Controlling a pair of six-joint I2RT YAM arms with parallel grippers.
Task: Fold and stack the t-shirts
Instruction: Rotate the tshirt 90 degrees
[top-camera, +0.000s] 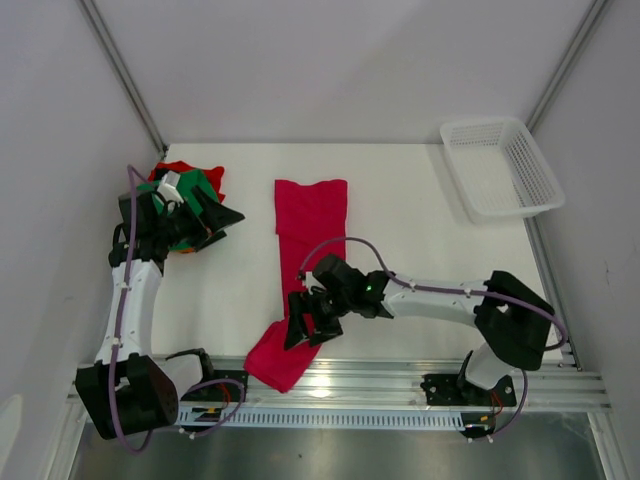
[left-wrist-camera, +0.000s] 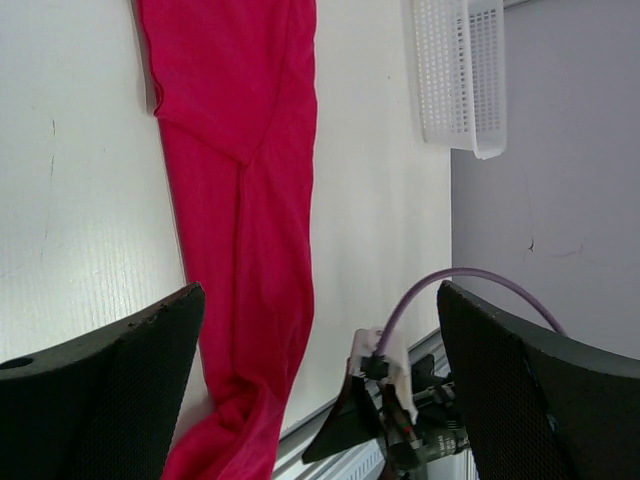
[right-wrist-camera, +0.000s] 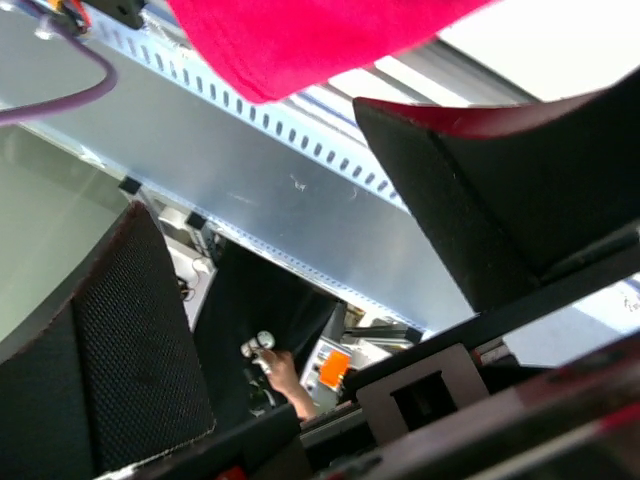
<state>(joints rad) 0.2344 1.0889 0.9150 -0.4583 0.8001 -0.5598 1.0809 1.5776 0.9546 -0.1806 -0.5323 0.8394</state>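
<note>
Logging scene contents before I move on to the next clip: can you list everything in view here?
table: one, white, fills the middle of the view.
t-shirt: one, crimson, folded into a long strip down the table's middle, near end over the front edge.
shirt pile: count unclear, green and red cloth, far left corner, partly hidden.
basket: one, white mesh, far right corner.
rail: one, silver metal, along the near edge.
left arm: one, white and black, purple cable.
right arm: one, white and black, purple cable.
left gripper: one, black, open, above the shirt pile.
right gripper: one, black, open, at the t-shirt's near end.
</note>
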